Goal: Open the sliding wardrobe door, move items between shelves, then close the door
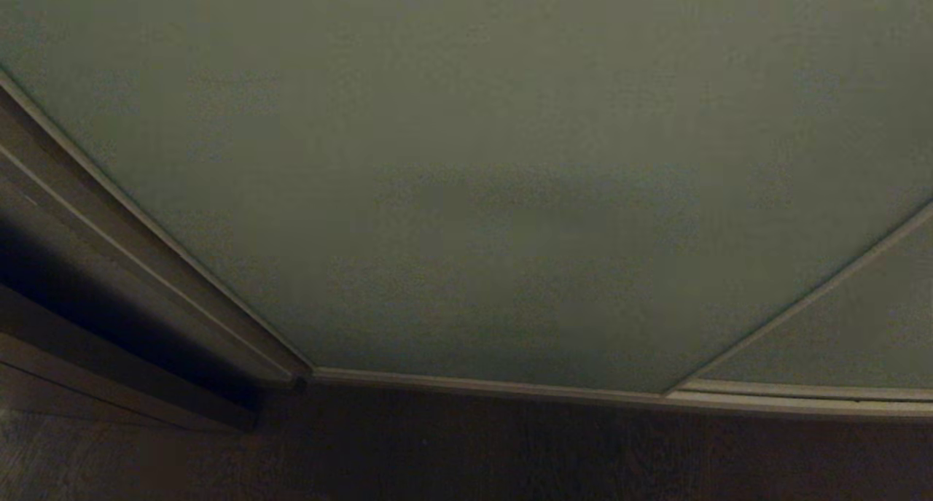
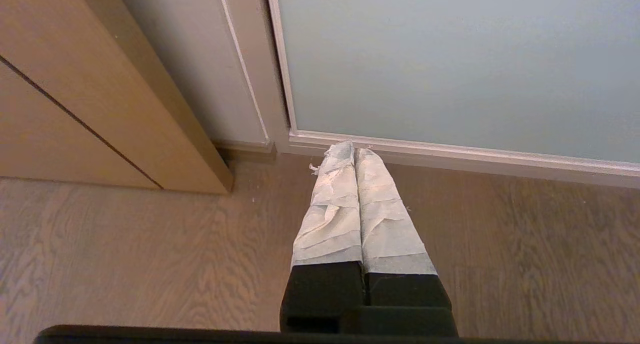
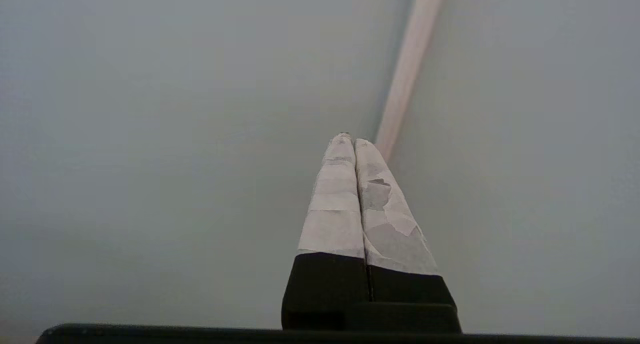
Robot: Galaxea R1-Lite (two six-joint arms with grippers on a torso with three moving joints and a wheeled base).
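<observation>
Grey-brown wood-grain plank floor (image 2: 150,264), carrying the door's slim silvery-beige bottom frame rail (image 2: 450,156) along its far edge.

Matt door, grained floor

We see the sliding wardrobe door (image 1: 466,180) smooth and matt, the wood-grain floor (image 2: 125,264), and crinkled tape on the left pincer (image 2: 356,151).

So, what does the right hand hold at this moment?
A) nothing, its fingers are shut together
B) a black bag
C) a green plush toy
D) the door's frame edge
A: the right hand has its fingers pressed together with nothing between them, before the sliding wardrobe door.
</observation>
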